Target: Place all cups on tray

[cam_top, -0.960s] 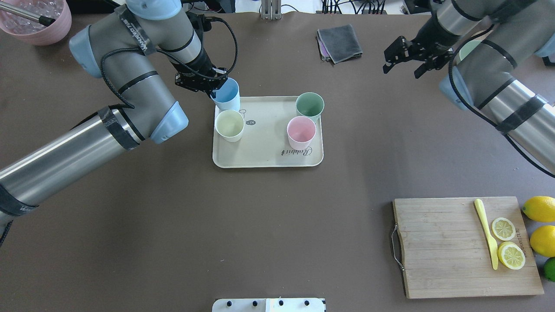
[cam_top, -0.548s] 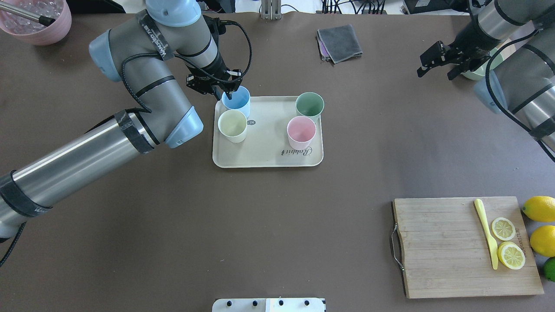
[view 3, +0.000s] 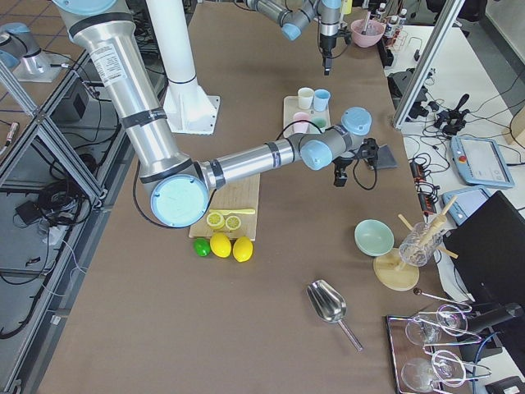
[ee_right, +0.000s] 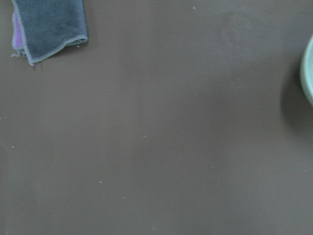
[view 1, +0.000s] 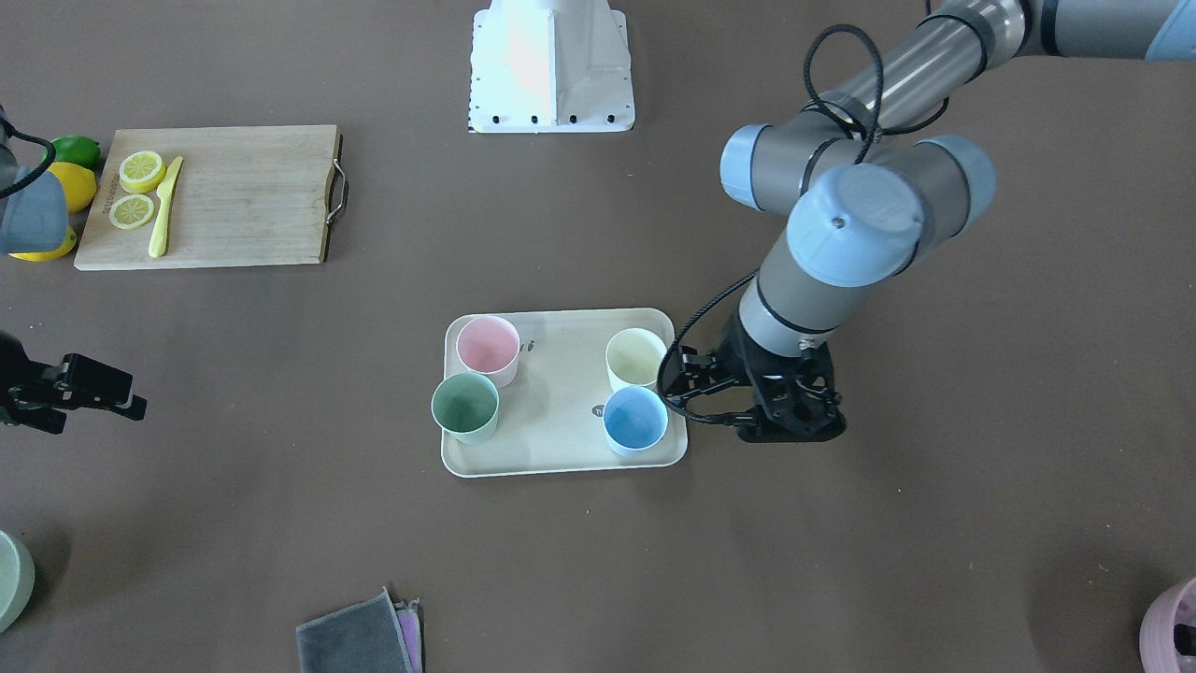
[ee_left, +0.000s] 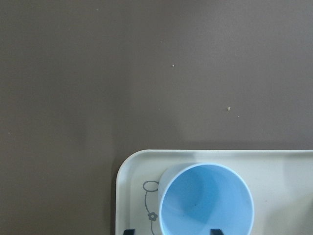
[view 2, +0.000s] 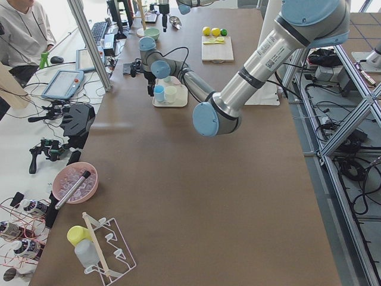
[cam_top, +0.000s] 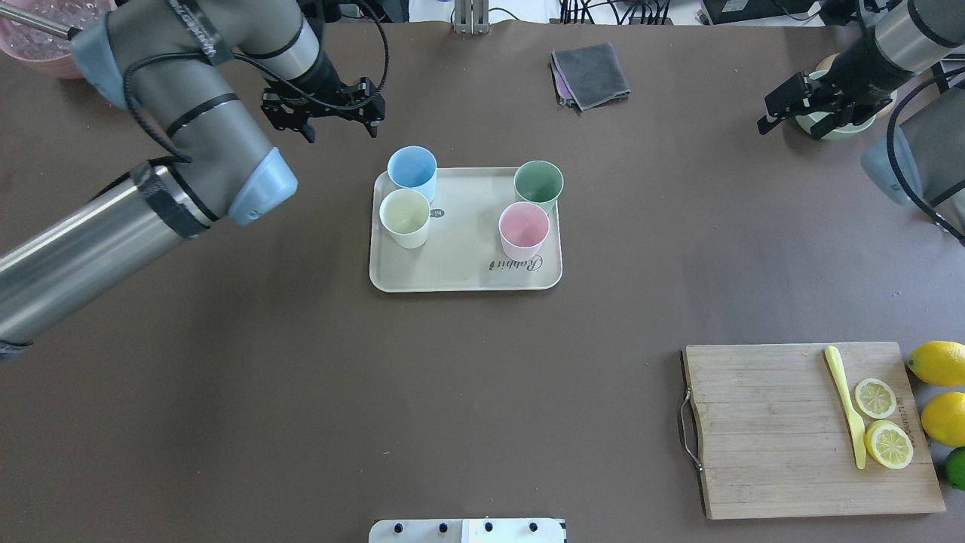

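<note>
The cream-beige tray [cam_top: 465, 256] lies mid-table with all four cups standing on it: light blue [cam_top: 412, 170] at the far left corner, cream-white [cam_top: 405, 215] just in front of it, sage green [cam_top: 538, 183] and pink [cam_top: 523, 226] on the right side. My left gripper [cam_top: 341, 132] is open and empty, raised above the table behind and left of the blue cup. The left wrist view looks down on the blue cup [ee_left: 206, 200] and the tray corner [ee_left: 131, 181]. My right gripper [cam_top: 790, 124] is open and empty at the far right, away from the tray.
A grey cloth [cam_top: 590, 74] lies behind the tray. A pale green bowl [cam_top: 833, 127] sits under the right gripper. A wooden cutting board [cam_top: 776, 430] with lemon slices and a yellow knife, and whole lemons, is front right. A mauve container [cam_top: 45, 45] is far left.
My left gripper let go of the blue cup, which now stands on the tray, and moved up and away to the left. My right gripper moved farther right.
</note>
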Controlling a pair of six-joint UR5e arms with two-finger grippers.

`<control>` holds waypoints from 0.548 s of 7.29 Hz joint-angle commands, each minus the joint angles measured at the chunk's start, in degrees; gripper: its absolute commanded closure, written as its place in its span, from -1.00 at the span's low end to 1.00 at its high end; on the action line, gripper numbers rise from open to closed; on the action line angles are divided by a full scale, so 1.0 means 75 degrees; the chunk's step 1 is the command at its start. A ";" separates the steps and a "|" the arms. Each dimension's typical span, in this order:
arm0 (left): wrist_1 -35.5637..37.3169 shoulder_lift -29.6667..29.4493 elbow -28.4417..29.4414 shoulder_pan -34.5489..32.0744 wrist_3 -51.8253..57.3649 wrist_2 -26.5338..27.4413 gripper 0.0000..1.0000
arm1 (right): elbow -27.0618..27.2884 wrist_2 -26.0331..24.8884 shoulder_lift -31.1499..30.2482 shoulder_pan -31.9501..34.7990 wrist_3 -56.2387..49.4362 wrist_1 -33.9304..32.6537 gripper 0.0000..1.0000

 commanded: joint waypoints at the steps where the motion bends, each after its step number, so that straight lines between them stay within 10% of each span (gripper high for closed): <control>1: 0.1549 0.1907 -0.2139 -0.1138 0.2906 -0.0165 -0.96 | 0.0093 -0.0030 -0.0683 0.0731 -0.1173 -0.0009 -1.00; 4: 0.2649 0.3657 -0.2735 -0.3738 0.7154 -0.0189 -0.96 | 0.0034 -0.0065 -0.1225 0.1763 -0.3117 -0.0672 -1.00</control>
